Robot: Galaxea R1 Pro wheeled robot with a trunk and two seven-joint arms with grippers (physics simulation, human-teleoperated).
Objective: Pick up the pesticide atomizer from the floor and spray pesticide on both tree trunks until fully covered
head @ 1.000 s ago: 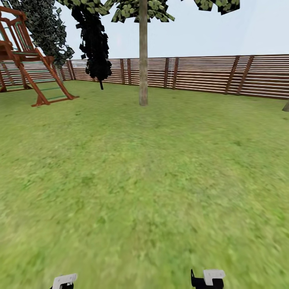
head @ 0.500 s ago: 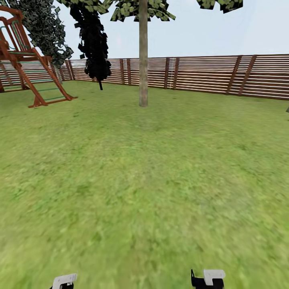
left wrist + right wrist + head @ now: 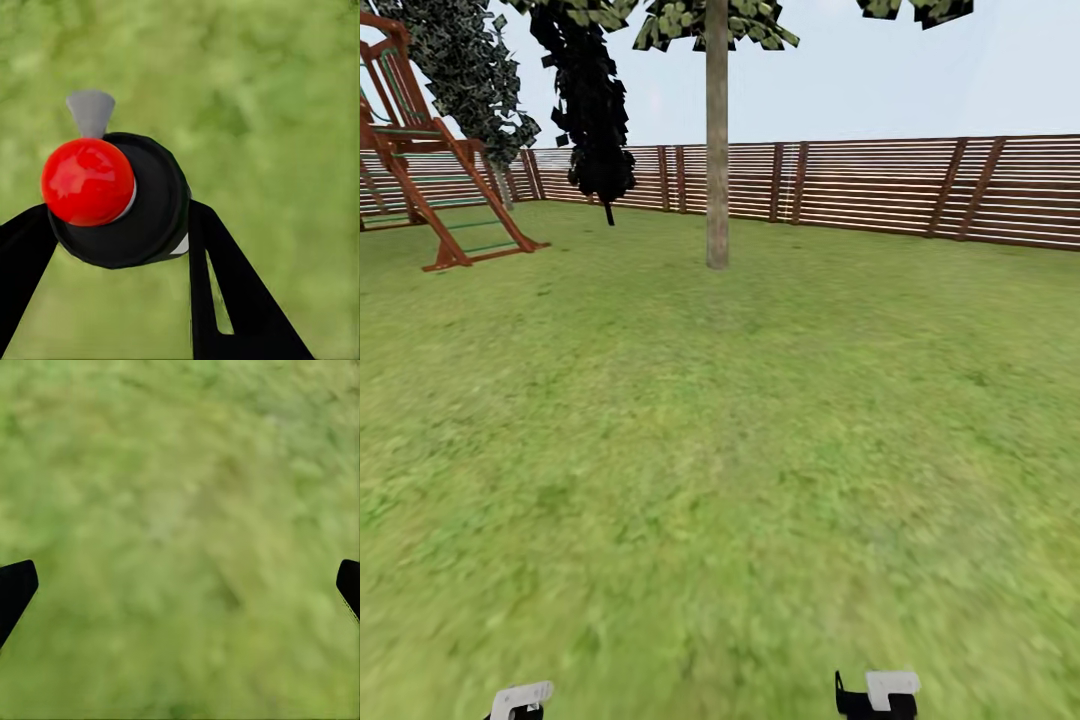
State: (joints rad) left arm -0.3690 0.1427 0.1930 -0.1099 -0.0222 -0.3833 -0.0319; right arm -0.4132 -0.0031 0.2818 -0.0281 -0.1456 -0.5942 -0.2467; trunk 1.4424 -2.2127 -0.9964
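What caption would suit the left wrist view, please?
Left gripper fingers clasping the pesticide atomizer above grass.

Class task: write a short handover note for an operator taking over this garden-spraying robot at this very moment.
Left gripper: shut on the pesticide atomizer, black body with a red knob and grey nozzle, held over grass.
Right gripper: open, nothing between its fingers, grass below.
One tree trunk stands straight ahead across the lawn, before the slat fence. A wooden play frame is far left.
Done: atomizer picked up.
Left: drive to the trunk, spray it, then find and spray the second tree.
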